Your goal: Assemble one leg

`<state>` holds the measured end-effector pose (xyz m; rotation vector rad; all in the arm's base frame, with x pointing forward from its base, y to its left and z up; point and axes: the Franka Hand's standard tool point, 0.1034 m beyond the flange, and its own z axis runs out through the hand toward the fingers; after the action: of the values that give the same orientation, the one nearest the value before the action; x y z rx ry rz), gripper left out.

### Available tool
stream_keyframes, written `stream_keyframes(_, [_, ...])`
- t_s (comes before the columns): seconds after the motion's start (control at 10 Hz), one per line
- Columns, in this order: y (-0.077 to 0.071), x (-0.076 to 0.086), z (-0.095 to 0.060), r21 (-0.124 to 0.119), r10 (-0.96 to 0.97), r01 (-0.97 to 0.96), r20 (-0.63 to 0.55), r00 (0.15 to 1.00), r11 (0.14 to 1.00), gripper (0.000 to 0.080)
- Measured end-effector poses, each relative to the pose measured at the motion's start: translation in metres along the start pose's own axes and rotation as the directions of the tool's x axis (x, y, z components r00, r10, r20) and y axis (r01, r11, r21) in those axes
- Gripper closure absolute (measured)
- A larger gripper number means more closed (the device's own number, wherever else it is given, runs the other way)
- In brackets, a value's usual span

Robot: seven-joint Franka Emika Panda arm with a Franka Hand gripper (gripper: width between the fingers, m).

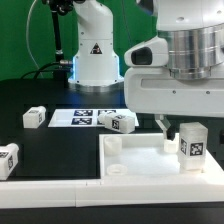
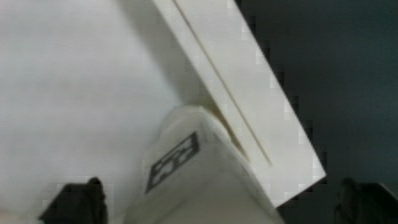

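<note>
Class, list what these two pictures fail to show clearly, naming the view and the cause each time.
- Gripper jaw state: exterior view, the upright leg covers one finger; wrist view, only dark fingertips at the edge.
- The leg base in the tabletop: seating too small to judge.
- Leg tag: wrist view, blurred.

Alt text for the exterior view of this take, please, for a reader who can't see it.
A white robot arm's pincer reaches down beside a tagged white leg standing upright in the white tabletop tray. Three more tagged legs lie loose on the black table, near the marker board.
</note>
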<state>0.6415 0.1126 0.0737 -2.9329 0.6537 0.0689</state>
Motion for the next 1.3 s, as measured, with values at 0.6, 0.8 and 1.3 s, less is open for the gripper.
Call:
stream_keyframes(0.6, [0.0020,0.0009,-0.0002,-0.023,-0.364,0.363,0.000,0.932,0.931,0.0280])
stream_keyframes(0.8, [0.0021,0.0009,-0.0001,-0.023,-0.277,0.277,-0.002,0.961,0.960,0.0512])
stream_keyframes(1.3, [-0.0004,-0.0018,-0.0002,-0.023,0.373,-0.373,-0.019,0.928,0.928,0.0512])
